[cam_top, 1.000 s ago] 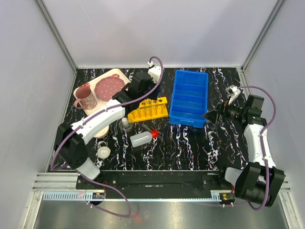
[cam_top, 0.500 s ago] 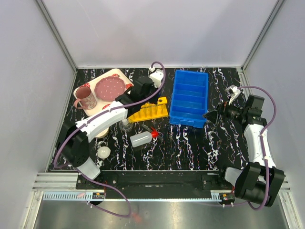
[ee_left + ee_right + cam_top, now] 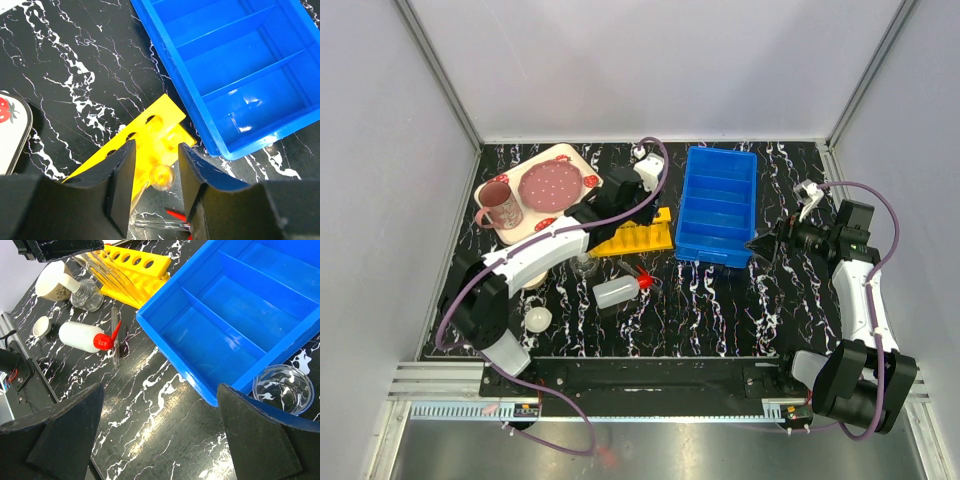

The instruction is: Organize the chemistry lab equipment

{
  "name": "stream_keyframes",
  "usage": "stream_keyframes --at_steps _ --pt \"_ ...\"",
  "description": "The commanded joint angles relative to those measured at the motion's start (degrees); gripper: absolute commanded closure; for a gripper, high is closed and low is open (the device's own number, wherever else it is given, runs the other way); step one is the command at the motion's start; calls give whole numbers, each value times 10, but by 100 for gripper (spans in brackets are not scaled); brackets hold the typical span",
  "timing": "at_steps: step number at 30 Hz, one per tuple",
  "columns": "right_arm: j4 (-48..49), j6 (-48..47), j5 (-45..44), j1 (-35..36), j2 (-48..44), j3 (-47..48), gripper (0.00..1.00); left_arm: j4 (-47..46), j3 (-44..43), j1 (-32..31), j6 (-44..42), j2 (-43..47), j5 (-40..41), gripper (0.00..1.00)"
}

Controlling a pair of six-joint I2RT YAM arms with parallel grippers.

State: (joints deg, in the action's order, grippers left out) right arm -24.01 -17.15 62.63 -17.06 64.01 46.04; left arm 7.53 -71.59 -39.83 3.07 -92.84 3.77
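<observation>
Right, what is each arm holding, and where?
Right fingers hold nothing. Left fingers straddle a test tube in the yellow rack, near its upper end; grip cannot be told.

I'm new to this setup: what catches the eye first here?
The bright blue divided bin toward the back stands out first. Just left of it lies the yellow tube rack, the left gripper over it with a clear test tube between its open jaws.
</observation>
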Motion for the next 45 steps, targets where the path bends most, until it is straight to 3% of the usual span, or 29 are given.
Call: stream_keyframes --at_steps 1,8,10,14,17,18,21,25,31,34,37,41,45 --pt "-15 -29 30 -3 -19 -2 0 -27 1 2 10 49 12 56" --pt "-81 -99 71 -1 -20 20 0 -8 9 3 36 134 42 34" --pt "-142 -137 72 7 -3 51 1 -2 24 4 45 164 68 20" --pt "-255 -246 -12 98 23 105 1 0 111 19 80 278 92 1" --pt "-284 -251 -110 190 27 121 2 13 175 28 105 369 104 1" --pt "-278 -246 -136 260 26 123 2 20 188 31 113 392 106 1" --pt "-251 -215 -245 378 35 123 2 79 233 39 151 484 107 1" --pt "-194 -139 -335 465 91 129 6 143 288 40 213 599 105 1" --pt "-44 -53 -474 597 167 108 9 183 431 40 376 774 77 1" --pt "25 -27 -519 626 200 85 9 193 480 40 459 855 83 1" --pt "63 -5 -552 650 236 81 9 194 499 40 475 884 88 1" --pt "84 4 -552 659 259 84 10 201 484 40 459 866 94 1" --pt "89 11 -552 668 285 92 17 201 470 41 447 826 85 1"
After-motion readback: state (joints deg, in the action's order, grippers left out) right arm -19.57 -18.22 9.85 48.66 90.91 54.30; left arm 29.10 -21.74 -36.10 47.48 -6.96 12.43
